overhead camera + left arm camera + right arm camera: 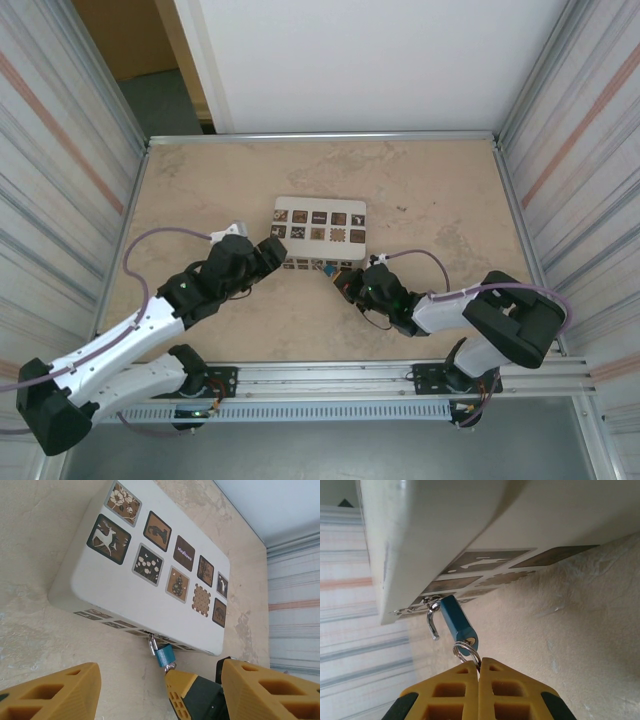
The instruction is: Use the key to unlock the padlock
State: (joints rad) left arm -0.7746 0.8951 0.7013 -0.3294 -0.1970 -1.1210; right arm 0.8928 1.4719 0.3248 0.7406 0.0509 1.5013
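Observation:
The teal padlock (456,619) hangs from the hasp on the front of the white box (125,587). Its silver shackle (433,624) hooks through the hasp, and one end stands free of the body. My right gripper (479,666) is shut on the key, whose ring (466,653) shows at the fingertips just below the keyhole. In the left wrist view the padlock (164,655) meets the right arm's yellow finger (184,686). My left gripper (160,677) is open, with its fingers (55,695) spread wide either side, a little short of the lock. From above, the left gripper (264,251) and right gripper (344,283) flank the padlock (327,268).
The white box (320,228) with brown patterned squares lies mid-table on the beige surface. Metal rails edge the table (430,190), and corrugated walls stand left and right. The arms' bases sit on a rail at the near edge.

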